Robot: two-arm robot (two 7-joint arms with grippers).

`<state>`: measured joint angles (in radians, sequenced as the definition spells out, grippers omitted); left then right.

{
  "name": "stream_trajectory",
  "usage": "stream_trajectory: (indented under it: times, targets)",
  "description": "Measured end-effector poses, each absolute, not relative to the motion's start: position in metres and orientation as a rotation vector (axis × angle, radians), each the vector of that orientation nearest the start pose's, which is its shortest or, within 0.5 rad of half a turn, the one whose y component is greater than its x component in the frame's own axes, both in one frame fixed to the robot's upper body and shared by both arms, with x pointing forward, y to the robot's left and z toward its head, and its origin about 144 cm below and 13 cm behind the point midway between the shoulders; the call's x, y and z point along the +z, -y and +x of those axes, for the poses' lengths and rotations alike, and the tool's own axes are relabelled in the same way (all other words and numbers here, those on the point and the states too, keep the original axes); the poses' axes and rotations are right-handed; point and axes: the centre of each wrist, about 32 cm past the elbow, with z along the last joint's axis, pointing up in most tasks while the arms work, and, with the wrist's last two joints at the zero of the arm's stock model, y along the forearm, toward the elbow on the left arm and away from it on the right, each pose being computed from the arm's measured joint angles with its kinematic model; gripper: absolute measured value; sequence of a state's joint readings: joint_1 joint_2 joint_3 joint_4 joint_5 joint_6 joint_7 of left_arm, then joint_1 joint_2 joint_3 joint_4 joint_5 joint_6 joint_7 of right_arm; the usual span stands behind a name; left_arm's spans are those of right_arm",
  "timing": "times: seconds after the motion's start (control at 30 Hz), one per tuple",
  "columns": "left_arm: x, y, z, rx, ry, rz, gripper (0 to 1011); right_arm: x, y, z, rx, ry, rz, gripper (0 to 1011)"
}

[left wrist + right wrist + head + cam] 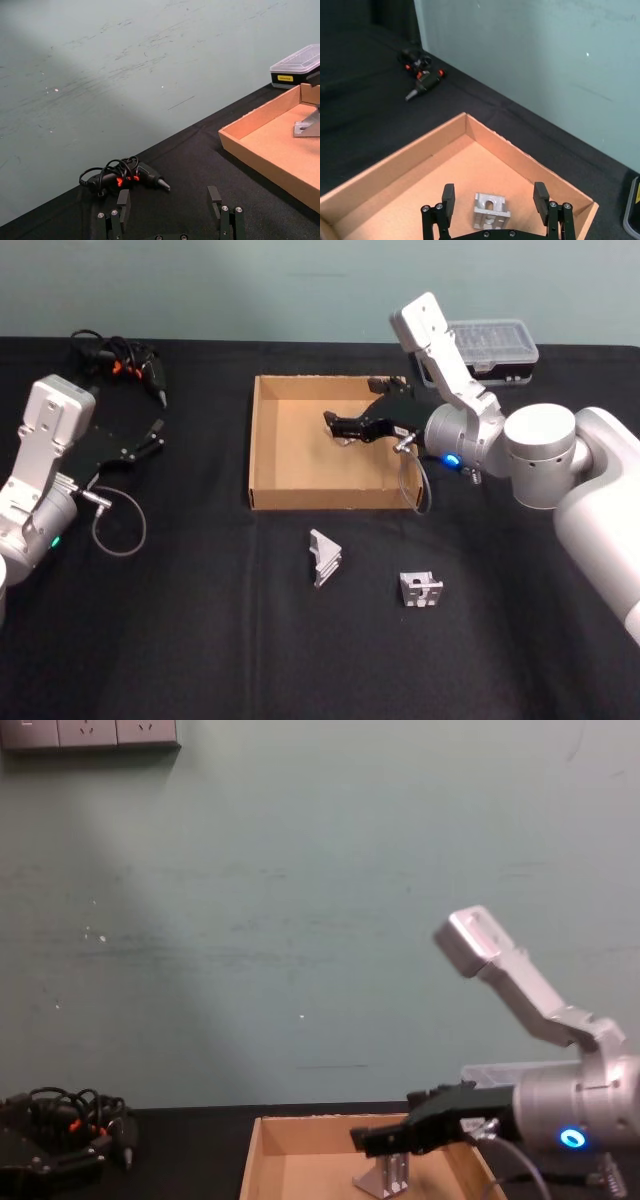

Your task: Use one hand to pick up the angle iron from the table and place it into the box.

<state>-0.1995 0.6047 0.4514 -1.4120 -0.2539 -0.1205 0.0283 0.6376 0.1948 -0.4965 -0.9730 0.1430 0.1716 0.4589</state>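
The tan cardboard box sits at the middle of the black table. My right gripper reaches over the box's inside and is open. One silver angle iron rests on the box floor between the spread fingers, touching neither; it also shows as the angle iron under the right gripper. Two more angle irons lie on the table in front of the box, one near the middle and one to its right. My left gripper is parked open at the far left.
A clear-lidded plastic case stands behind the box on the right. A black tool with black cables and red-orange parts lies at the back left. A loose cable loops beside the left arm.
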Motion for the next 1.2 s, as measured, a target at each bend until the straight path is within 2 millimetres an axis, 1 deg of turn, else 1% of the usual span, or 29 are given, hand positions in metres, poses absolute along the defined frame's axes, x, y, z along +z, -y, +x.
stream_trajectory:
  times: [0.27, 0.37, 0.43, 0.47, 0.57, 0.6, 0.67, 0.77, 0.8, 0.9, 1.2]
  targets:
    - [1.14, -0.31, 0.489, 1.248, 0.285, 0.304, 1000, 1.196, 0.213, 0.6, -0.829, 0.024, -0.333, 1000]
    - [1.14, -0.31, 0.489, 1.248, 0.285, 0.305, 1000, 1.201, 0.224, 0.591, -0.824, 0.05, -0.31, 1000]
    - [1.14, -0.31, 0.489, 1.248, 0.285, 0.304, 1000, 1.203, 0.226, 0.589, -0.821, 0.055, -0.305, 1000]
    - [1.14, -0.31, 0.489, 1.248, 0.285, 0.304, 1000, 1.206, 0.234, 0.581, -0.812, 0.066, -0.289, 1000]
    - [1.14, -0.31, 0.489, 1.248, 0.285, 0.304, 1000, 1.209, 0.244, 0.573, -0.807, 0.07, -0.274, 1000]
    - [1.14, -0.31, 0.489, 1.248, 0.285, 0.305, 1000, 1.21, 0.25, 0.567, -0.804, 0.065, -0.264, 1000]
    - [1.14, -0.31, 0.489, 1.248, 0.285, 0.304, 1000, 1.213, 0.256, 0.561, -0.796, 0.058, -0.253, 1000]
    - [1.14, -0.31, 0.489, 1.248, 0.285, 0.304, 1000, 1.218, 0.27, 0.547, -0.771, 0.042, -0.222, 1000]
    - [1.14, -0.31, 0.489, 1.248, 0.285, 0.304, 1000, 1.218, 0.27, 0.547, -0.771, 0.042, -0.222, 1000]
    - [1.14, -0.31, 0.489, 1.248, 0.285, 0.304, 1000, 1.222, 0.282, 0.533, -0.736, 0.038, -0.199, 1000]
    - [1.14, -0.31, 0.489, 1.248, 0.285, 0.304, 1000, 1.225, 0.309, 0.506, -0.678, 0.026, -0.177, 1000]
